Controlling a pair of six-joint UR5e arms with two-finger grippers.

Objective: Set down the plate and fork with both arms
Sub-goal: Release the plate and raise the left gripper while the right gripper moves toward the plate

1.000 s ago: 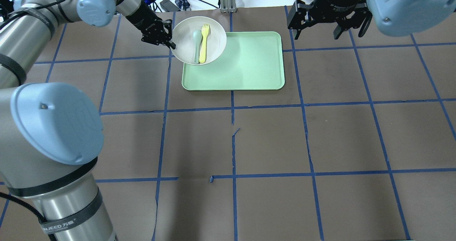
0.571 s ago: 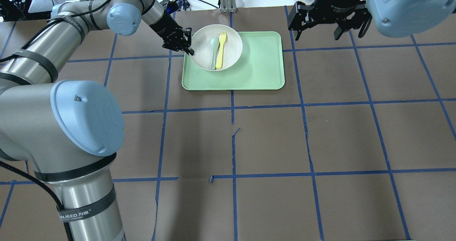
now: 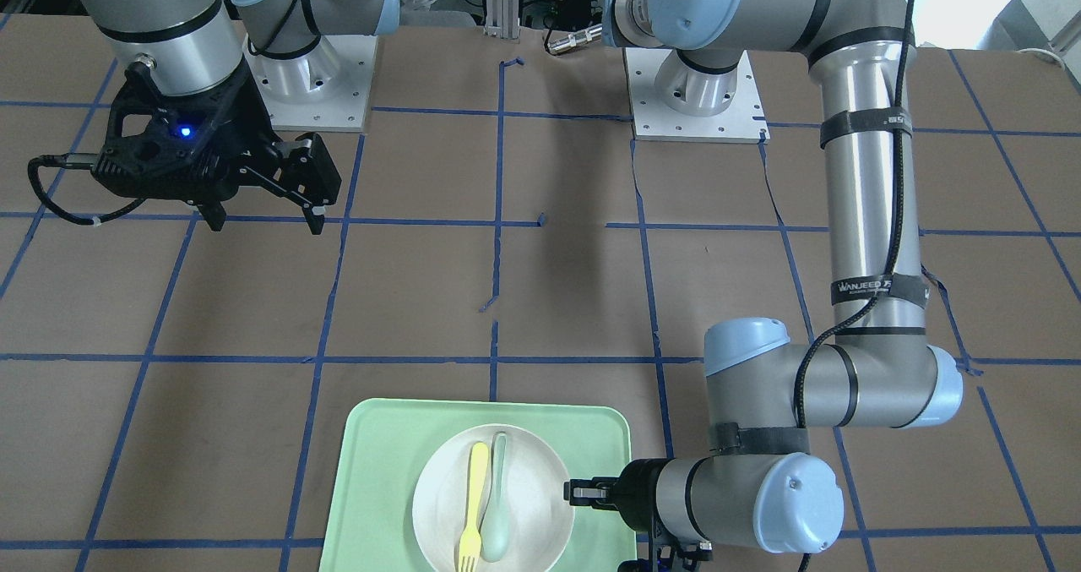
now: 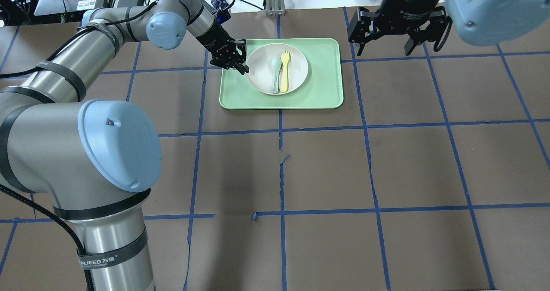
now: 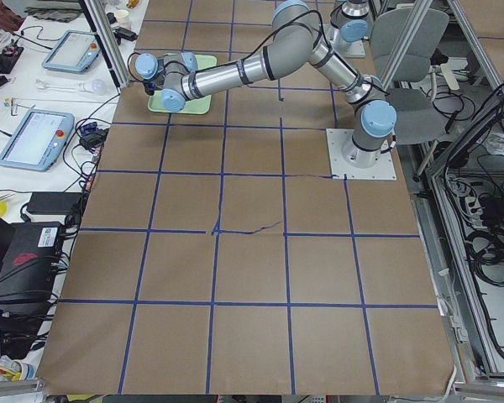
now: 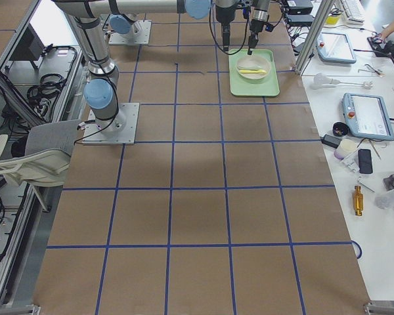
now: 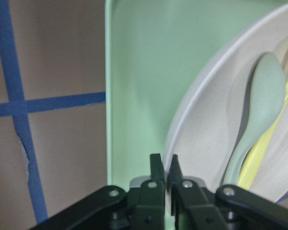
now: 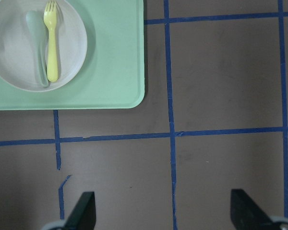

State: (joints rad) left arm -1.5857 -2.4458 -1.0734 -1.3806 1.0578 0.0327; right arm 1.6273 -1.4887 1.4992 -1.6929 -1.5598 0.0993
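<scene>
the left gripper [image 4: 243, 68], in the upper middle of the overhead view, holds the plate [image 4: 299, 65] by the left edge of its rim. the wrist view shows the rim pinched between the two closed fingers. the plate is over the middle of the green tray [image 4: 322, 91]; i cannot tell whether it rests fully on it or hangs just above. the yellow fork [image 4: 284, 69] lies in the plate, touching the grey-green spoon [image 4: 274, 72] on its left. the right gripper [image 4: 385, 46] hovers at the upper right, just off the tray's top right corner, jaws wide apart and empty.

the step in hand looks like setting the plate down on the tray. next, i judge, the left jaws must part and back off leftward without dragging the rim. the right gripper should then come in and pinch the fork alone, clear of the spoon.
</scene>
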